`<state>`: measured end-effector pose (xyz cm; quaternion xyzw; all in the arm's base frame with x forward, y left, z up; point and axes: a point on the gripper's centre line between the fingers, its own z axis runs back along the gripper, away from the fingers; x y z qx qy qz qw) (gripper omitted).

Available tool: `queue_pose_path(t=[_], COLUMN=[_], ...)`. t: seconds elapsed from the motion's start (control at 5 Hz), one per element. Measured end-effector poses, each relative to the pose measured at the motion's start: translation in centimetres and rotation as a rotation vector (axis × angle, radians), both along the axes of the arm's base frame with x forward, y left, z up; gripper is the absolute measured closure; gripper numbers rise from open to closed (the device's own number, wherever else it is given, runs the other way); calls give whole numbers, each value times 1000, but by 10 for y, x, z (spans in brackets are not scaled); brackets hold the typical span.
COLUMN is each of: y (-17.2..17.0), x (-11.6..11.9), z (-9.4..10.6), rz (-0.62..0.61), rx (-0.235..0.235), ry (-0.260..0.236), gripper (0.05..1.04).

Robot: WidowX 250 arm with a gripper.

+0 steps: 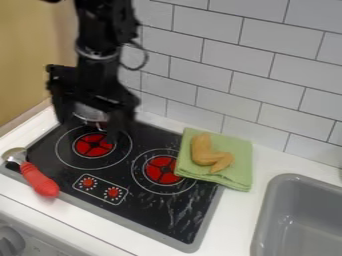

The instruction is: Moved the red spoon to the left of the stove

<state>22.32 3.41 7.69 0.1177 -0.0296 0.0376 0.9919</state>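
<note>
The gripper (92,124) hangs over the back left of the stove (157,215), its two fingers wide apart. A red-handled spoon (39,180) lies at the stove's front left corner, away from the gripper. Its metal head (14,154) points to the back left, and its thick red handle slants toward the front, across the stove's grey rim.
A shiny metal pot or bowl (91,114) stands at the stove's back left, partly hidden by the gripper. On the right, a folded green cloth (239,172) bears a yellow-brown drumstick-like toy (202,151). A grey sink (265,220) is at lower right, with a tiled wall behind.
</note>
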Motion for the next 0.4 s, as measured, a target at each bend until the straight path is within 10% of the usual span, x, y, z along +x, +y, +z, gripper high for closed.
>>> queue_pose_path(t=[0.4], y=[-56], x=[18], z=[17], rz=[-118], rx=[-100], ry=[-16], gripper=[85])
